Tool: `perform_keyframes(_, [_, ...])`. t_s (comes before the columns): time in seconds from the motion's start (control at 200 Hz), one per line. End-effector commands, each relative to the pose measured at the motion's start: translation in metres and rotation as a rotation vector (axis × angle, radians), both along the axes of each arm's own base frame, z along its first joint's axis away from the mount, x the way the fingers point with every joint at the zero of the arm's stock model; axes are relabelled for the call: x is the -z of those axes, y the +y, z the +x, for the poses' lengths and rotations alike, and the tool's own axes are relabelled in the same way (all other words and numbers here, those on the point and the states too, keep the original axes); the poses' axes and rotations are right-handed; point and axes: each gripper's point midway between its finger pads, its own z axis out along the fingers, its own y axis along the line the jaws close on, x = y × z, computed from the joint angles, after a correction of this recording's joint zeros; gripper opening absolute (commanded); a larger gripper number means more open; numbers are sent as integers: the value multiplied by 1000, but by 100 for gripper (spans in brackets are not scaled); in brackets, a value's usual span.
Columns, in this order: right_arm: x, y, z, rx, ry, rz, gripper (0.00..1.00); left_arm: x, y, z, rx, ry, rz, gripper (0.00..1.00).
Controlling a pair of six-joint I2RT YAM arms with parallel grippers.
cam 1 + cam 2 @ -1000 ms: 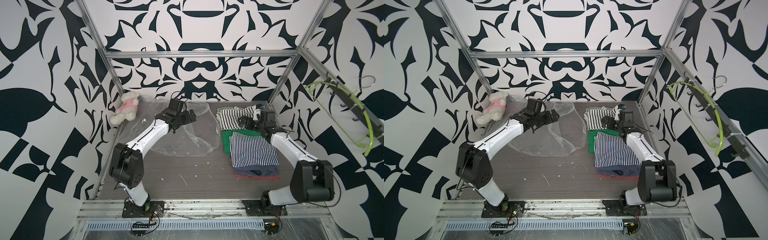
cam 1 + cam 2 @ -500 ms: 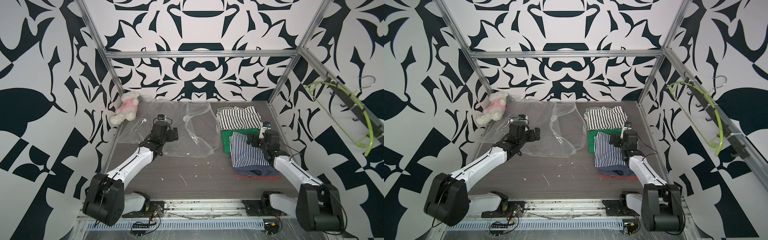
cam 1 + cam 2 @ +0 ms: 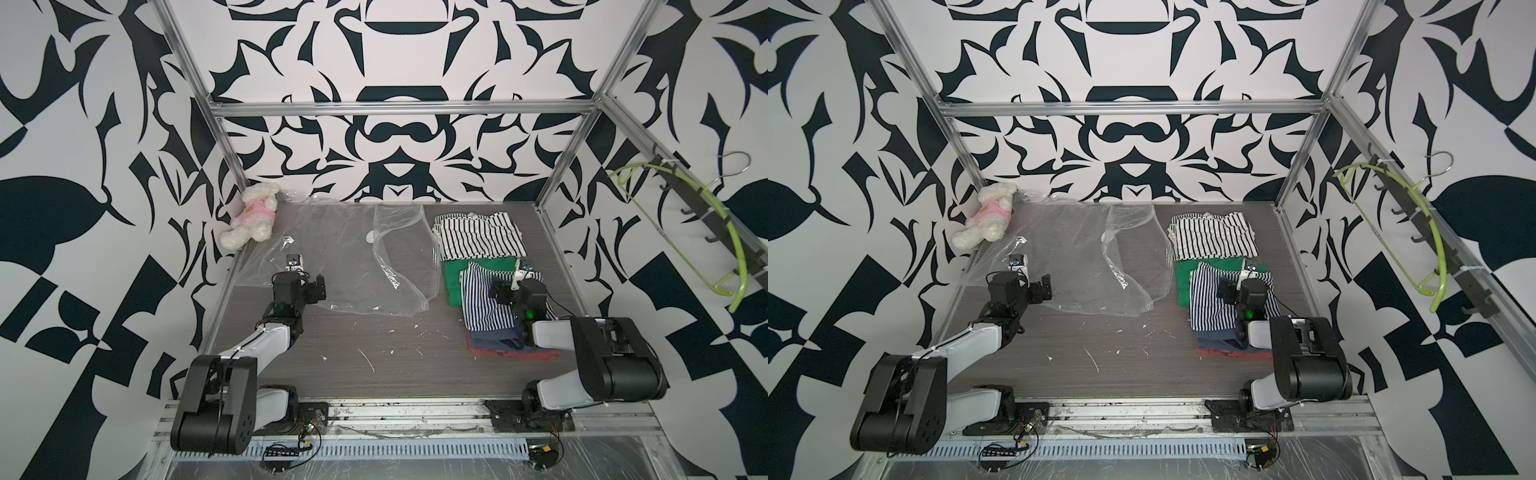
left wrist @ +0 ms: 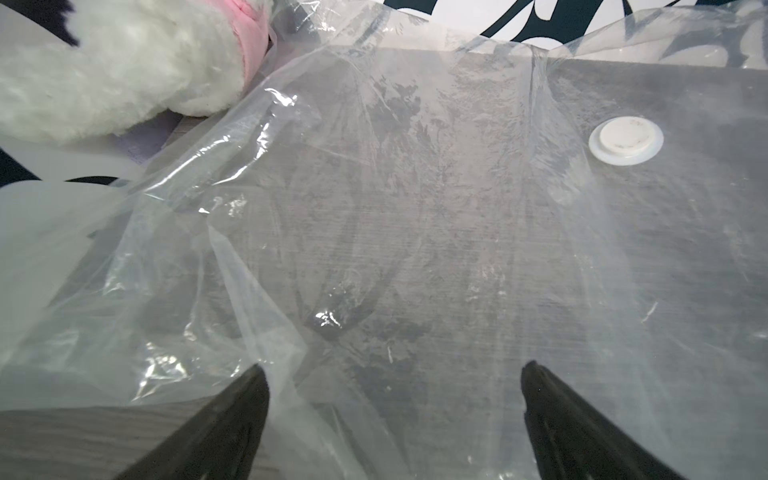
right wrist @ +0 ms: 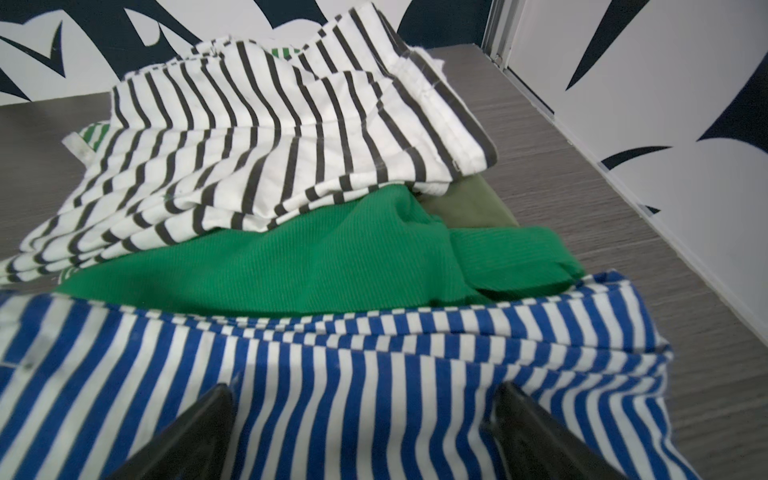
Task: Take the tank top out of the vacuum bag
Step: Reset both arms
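The vacuum bag (image 3: pixel 353 257) (image 3: pixel 1084 257) lies crumpled and flat on the grey table, clear, with its white valve (image 3: pixel 371 237) (image 4: pixel 625 141) showing; nothing is seen inside it. A black-and-white striped garment (image 3: pixel 478 237) (image 5: pixel 270 145), which looks to be the tank top, lies outside the bag at the back right. My left gripper (image 3: pixel 313 282) (image 4: pixel 392 368) is open over the bag's near-left part, only plastic between its fingers. Over a blue-and-white striped garment (image 3: pixel 486 307) (image 5: pixel 374 353) my right gripper (image 3: pixel 500 291) (image 5: pixel 365 387) hovers open, holding nothing.
A green garment (image 3: pixel 455 278) lies between the two striped ones; navy (image 3: pixel 498 343) and red (image 3: pixel 511 355) pieces lie beneath the blue-striped one. A white plush toy in pink (image 3: pixel 253 216) sits in the back-left corner. A green hanger (image 3: pixel 723 232) hangs on the right wall.
Both arms have drawn back toward the front. The left gripper left the bag's far middle; the right gripper left the black-and-white striped garment, now over the blue-striped one. Both stayed open.
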Motion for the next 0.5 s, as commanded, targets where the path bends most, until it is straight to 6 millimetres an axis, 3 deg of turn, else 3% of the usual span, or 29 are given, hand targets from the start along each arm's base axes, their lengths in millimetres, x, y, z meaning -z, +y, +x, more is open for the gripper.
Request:
perform_keyframes(0.0, [-18,12,13,-49,-110,-54,100,-23,-7,19,62,-146,-4,100])
perform_keyframes(0.12, [-13,24,21,-100,-52,-70,100,-21,-3,28,70,-156,6,100])
perform_keyframes(0.24, [-13,25,20,-109,-47,-70,100,-1,6,31,42,-176,-15,100])
perform_keyframes(0.495, [-13,31,22,-123,-44,-94,100,5,11,37,10,-126,-20,100])
